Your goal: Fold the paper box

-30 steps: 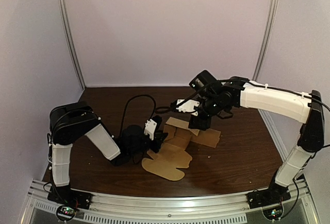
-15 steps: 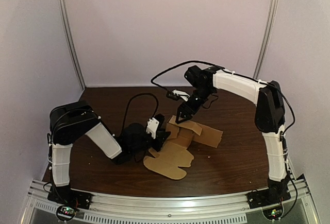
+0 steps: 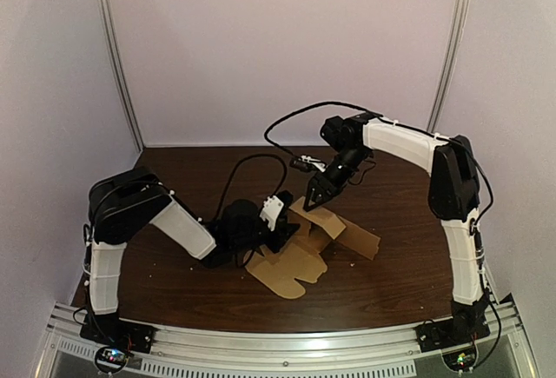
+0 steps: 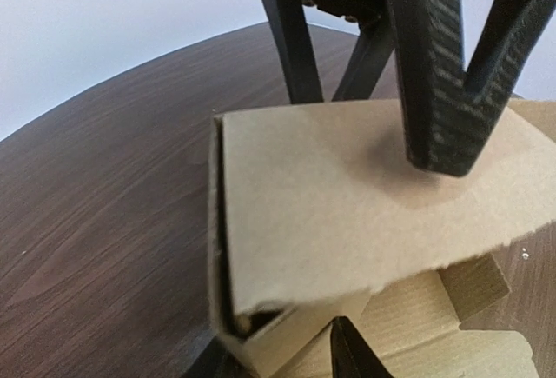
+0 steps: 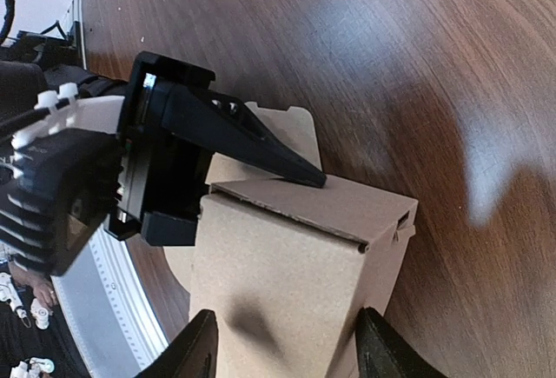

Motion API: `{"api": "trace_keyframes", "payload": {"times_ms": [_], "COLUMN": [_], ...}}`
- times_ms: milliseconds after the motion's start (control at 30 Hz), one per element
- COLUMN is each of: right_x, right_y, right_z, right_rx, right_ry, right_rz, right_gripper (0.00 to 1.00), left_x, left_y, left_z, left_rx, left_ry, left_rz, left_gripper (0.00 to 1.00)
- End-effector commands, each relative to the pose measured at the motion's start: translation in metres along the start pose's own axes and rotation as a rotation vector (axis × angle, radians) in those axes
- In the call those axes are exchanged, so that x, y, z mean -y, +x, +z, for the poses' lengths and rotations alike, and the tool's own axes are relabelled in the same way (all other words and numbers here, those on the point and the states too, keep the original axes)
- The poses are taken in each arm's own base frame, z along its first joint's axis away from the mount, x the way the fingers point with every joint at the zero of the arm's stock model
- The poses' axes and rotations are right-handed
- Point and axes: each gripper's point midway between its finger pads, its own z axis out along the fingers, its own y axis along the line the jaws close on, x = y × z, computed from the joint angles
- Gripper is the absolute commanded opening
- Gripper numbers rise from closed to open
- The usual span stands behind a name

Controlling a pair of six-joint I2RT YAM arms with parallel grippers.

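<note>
At centre of table [image 3: 174,178]: paper box [image 3: 334,228], partly erected. On its 9 o'clock corner: left gripper [image 3: 285,226], jaws narrow, clamping cardboard. At 11 o'clock: right gripper [image 3: 313,200], jaws spread wide, one fingertip [image 4: 434,126] pressing the panel face.

The brown cardboard box [image 3: 334,226] sits mid-counter [image 3: 182,178], half folded: one section is raised into a hollow sleeve, and rounded flaps [image 3: 287,272] lie flat toward the near edge.
</note>
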Motion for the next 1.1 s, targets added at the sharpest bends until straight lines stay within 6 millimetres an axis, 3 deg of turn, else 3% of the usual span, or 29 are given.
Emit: {"api": "trace_keyframes", "payload": {"times_ms": [0, 400, 533, 700, 933, 1067], "right_x": [-0.006, -0.001, 0.002, 0.005, 0.003, 0.005], "right_y": [0.007, 0.015, 0.018, 0.019, 0.019, 0.020], "right_z": [0.000, 0.003, 0.004, 0.003, 0.001, 0.001], "right_rx": [0.002, -0.006, -0.008, -0.009, -0.001, 0.001], "right_ry": [-0.099, -0.198, -0.229, -0.238, -0.262, -0.270], "right_rz": [0.073, 0.146, 0.176, 0.191, 0.214, 0.227], "right_gripper": [0.54, 0.51, 0.51, 0.50, 0.50, 0.50], "left_x": [0.013, 0.018, 0.024, 0.025, 0.006, 0.010], "left_y": [0.010, 0.002, -0.001, -0.002, -0.010, -0.019], "left_z": [0.015, 0.031, 0.035, 0.040, 0.039, 0.034], "left_rx": [-0.060, -0.040, -0.015, -0.013, 0.028, 0.081], "left_ry": [0.093, 0.154, 0.190, 0.201, 0.104, 0.130], "left_rz": [0.052, 0.080, 0.082, 0.082, 0.015, -0.047], "left_gripper": [0.38, 0.36, 0.41, 0.33, 0.20, 0.22]}}
